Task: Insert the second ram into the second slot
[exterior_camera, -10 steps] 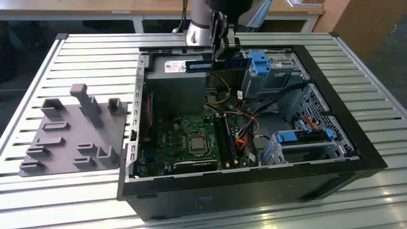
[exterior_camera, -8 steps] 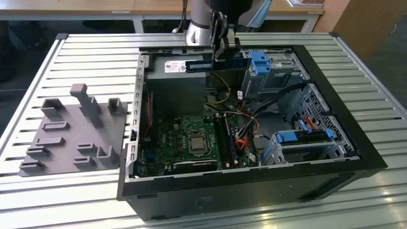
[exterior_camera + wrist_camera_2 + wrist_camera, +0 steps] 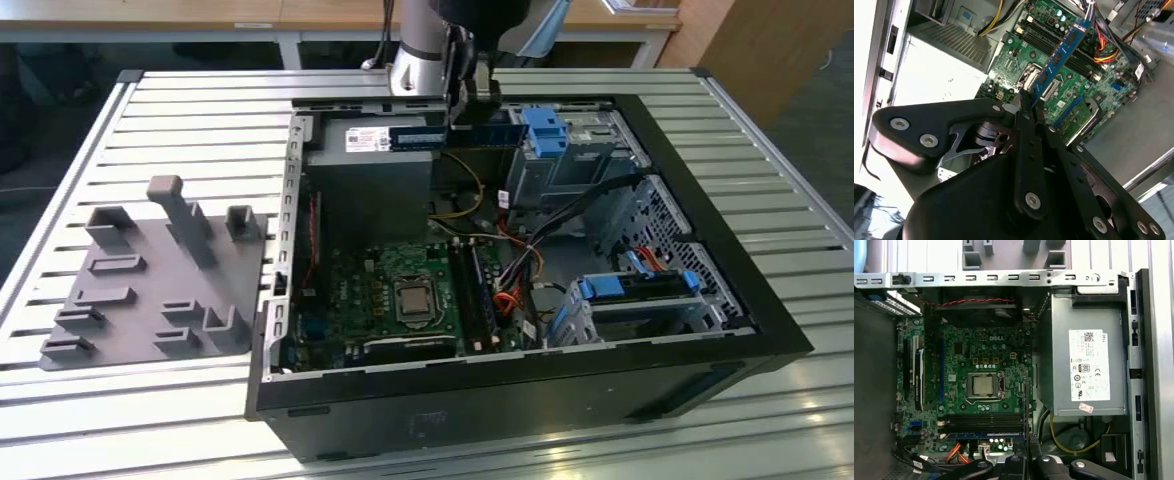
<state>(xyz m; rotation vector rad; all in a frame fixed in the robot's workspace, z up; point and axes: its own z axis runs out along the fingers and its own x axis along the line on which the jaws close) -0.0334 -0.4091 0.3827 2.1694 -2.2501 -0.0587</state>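
Observation:
My gripper (image 3: 467,112) hangs over the far end of the open computer case (image 3: 721,300) and is shut on the second ram (image 3: 424,136). This is a thin blue stick, held level and well above the motherboard (image 3: 387,290). In the second wrist view the black fingers (image 3: 1023,107) pinch the middle of the blue stick (image 3: 1059,55), which reaches out over the board. In the first wrist view the stick (image 3: 984,434) shows edge-on beside the dark parallel memory slots (image 3: 984,419). In the exterior view the slots (image 3: 474,290) lie right of the processor socket. I cannot tell which one is the second slot.
A grey power supply (image 3: 367,190) fills the case's far left corner, left of the gripper. Blue drive-bay latches (image 3: 545,128) and loose cables (image 3: 514,285) sit on the exterior view's right. A grey fixture plate (image 3: 147,290) with upright posts lies on the slatted table (image 3: 200,110) to the left.

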